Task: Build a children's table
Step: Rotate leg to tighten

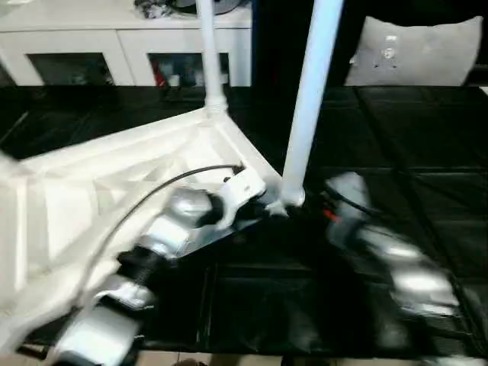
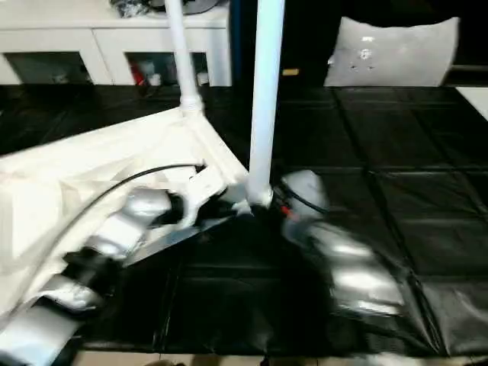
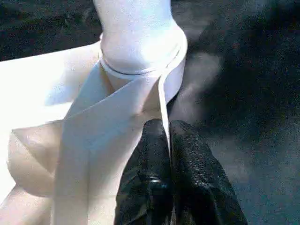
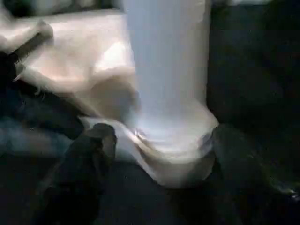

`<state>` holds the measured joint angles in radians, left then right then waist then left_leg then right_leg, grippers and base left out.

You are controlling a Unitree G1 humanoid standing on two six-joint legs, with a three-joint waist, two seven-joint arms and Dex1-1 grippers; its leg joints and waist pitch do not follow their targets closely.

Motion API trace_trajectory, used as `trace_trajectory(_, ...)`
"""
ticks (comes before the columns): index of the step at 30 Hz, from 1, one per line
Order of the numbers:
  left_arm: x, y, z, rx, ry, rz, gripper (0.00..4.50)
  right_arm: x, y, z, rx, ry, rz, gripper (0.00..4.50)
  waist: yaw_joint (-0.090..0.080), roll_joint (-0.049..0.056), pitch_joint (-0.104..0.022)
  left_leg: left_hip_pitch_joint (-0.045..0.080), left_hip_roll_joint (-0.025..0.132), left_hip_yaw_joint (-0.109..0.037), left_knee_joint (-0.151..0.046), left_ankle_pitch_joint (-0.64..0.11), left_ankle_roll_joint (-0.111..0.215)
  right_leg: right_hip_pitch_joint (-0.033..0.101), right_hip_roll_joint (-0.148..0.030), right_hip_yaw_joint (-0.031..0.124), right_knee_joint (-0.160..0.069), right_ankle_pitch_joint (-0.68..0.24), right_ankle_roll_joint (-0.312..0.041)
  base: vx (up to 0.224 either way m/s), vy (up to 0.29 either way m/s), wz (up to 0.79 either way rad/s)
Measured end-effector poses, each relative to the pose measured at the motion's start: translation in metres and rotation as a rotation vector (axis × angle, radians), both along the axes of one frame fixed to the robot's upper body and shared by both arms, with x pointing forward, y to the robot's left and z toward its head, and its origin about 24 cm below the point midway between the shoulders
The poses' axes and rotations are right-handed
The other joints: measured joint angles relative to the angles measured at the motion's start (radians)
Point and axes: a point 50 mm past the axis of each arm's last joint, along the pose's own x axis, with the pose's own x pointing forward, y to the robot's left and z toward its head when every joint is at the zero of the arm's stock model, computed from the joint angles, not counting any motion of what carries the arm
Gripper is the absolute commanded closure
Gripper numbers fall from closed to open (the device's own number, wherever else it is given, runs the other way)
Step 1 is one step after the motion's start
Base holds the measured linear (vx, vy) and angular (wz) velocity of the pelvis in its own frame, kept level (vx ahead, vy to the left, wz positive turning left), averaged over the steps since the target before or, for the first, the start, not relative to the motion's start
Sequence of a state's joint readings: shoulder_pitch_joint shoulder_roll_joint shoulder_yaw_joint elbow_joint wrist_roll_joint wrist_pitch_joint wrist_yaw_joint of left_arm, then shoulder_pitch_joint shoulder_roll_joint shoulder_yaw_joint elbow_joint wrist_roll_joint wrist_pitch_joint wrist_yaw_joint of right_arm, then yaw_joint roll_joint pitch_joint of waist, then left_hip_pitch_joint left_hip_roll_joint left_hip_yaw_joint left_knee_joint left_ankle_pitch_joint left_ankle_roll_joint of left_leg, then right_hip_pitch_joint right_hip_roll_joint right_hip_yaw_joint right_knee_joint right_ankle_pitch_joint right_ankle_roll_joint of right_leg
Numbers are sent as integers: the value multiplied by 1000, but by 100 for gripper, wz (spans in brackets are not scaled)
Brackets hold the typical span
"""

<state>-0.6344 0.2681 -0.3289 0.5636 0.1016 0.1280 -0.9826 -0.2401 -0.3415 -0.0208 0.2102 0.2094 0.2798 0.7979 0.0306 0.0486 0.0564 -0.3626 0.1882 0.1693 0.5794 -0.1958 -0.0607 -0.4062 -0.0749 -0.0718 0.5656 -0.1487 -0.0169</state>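
Children's table (image 1: 114, 198) lies upside down on the black floor mat (image 1: 396, 130), its top filling the head view's 9 o'clock side, two legs upright. Left gripper (image 3: 168, 136) pinches the rim by the nearer leg (image 1: 309, 99). Right gripper (image 4: 159, 140), at 3 o'clock of that leg, straddles its base with fingers spread, not touching.

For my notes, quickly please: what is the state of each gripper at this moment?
Left gripper: shut, pinching the thin rim of the tabletop.
Right gripper: open, fingers either side of the near leg, not gripping it.
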Motion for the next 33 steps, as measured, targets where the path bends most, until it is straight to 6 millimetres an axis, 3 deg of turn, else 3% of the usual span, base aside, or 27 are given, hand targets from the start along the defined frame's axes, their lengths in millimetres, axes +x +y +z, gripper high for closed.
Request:
trace_trajectory(5,-4,16,0,44,16,-112,450,-6,-8,7,-11,7,147,44,12,1,-1,4,1,1,7,-3,-6,0,-1,0,11,-3,1,0,0,0)
trace_trajectory(9,-14,24,0,53,97,-301,450,-13,-20,18,-38,44,359,44,32,2,-1,7,1,3,12,-3,-6,2,-2,2,11,-4,2,0,0,0)
trace_trajectory(12,-18,33,0,80,127,-373,450,-15,-14,21,-31,60,480,44,34,1,-1,10,2,3,12,-3,-6,3,-2,2,13,-4,2,0,0,0)
trace_trajectory(21,-27,30,1,99,166,-520,450,-13,20,22,6,79,701,133,67,1,-1,9,2,4,12,-3,-7,3,-3,2,13,-3,1,0,0,0)
trace_trajectory(33,-29,27,2,107,169,-555,450,-13,37,14,40,137,805,220,74,-1,-1,7,2,3,12,-3,-7,2,-3,2,13,-3,2,0,0,0)
